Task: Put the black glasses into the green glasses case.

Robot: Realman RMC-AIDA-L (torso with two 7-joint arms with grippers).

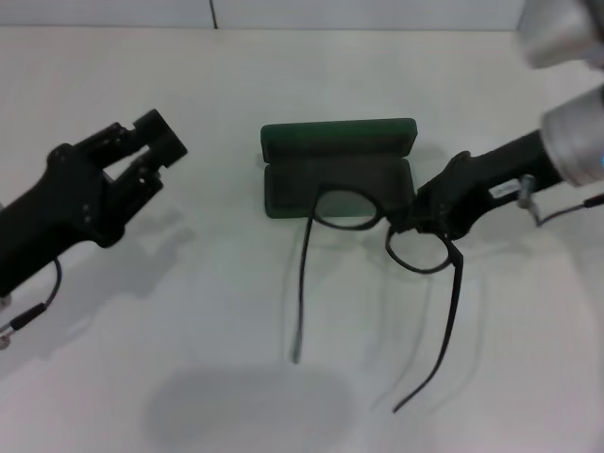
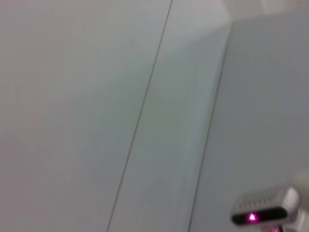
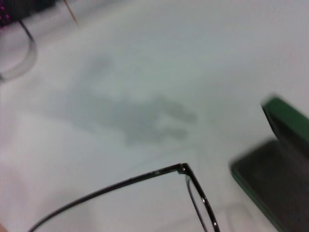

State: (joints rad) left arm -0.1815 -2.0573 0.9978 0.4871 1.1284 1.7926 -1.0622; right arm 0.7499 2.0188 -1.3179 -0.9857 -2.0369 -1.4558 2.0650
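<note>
The left claw (image 1: 156, 142) hangs released above the table (image 1: 217, 311), well apart from the rest. The green glasses case (image 1: 338, 168) lies open mid-table. The black glasses (image 1: 377, 222) hang with one lens over its tray, the bridge grasped by the right claw (image 1: 408, 222).

Black glasses (image 1: 382, 222) half over open green case (image 1: 338, 140)
</note>
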